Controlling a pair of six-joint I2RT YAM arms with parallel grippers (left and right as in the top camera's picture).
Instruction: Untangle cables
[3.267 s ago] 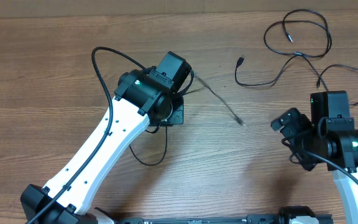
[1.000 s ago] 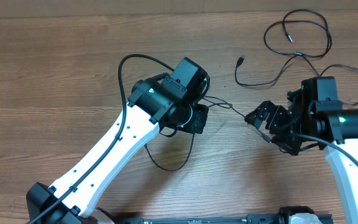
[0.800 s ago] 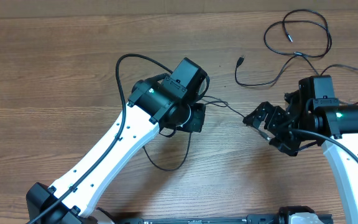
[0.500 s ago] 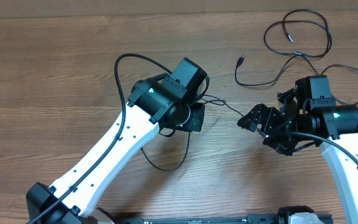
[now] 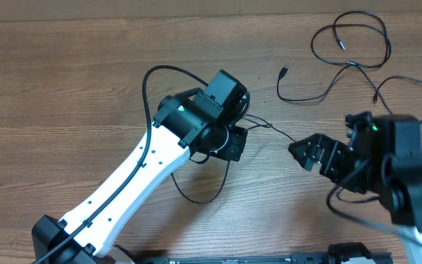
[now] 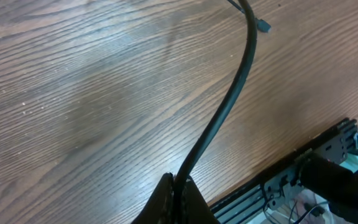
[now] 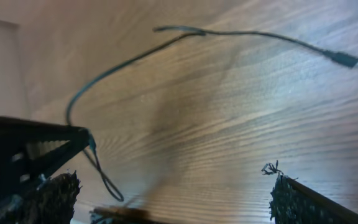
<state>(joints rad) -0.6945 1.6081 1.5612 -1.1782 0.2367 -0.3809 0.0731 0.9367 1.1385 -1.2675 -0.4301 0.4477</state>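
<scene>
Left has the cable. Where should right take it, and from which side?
Probably the thin stretch of cable just behind its plug, coming from the plug side with fingers across it. It runs out from the left gripper toward the open right gripper, and that end is free.

The thin cable (image 5: 273, 127) is black, pinched at one end and stretched out over the wood. The looped cable (image 5: 299, 100) lies apart, black and curly.

Overhead straight down — wrist views low over shared table (image 6: 73, 93)
</scene>
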